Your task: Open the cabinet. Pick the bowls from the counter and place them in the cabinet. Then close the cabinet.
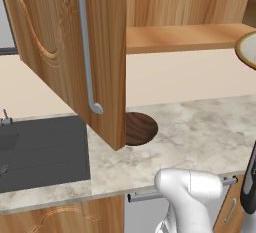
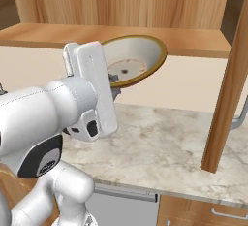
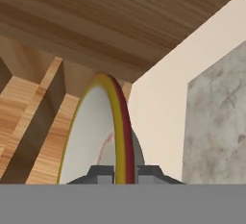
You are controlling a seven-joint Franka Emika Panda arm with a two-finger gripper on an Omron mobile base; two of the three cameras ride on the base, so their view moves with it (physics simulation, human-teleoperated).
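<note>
The tan bowl [image 2: 138, 55] with a pale speckled inside hangs tilted on its edge above the counter [image 2: 160, 142], just in front of the cabinet's bottom shelf [image 2: 145, 35]. My gripper [image 3: 121, 172] is shut on its rim, one finger on each side of the bowl's wall [image 3: 91, 131]. In the left base view the same bowl [image 1: 248, 52] peeks in at the right edge. The dark brown wooden bowl [image 1: 141, 128] rests on the counter [image 1: 200, 132], half hidden behind the cabinet's open left door [image 1: 60, 42]. The right door [image 2: 232, 89] also stands open.
A dark grey sink basin [image 1: 42, 152] lies in the counter at the left. The left door's long grey handle [image 1: 86, 47] juts toward me. Drawers with grey bar handles [image 1: 145, 195] sit below the counter's front edge.
</note>
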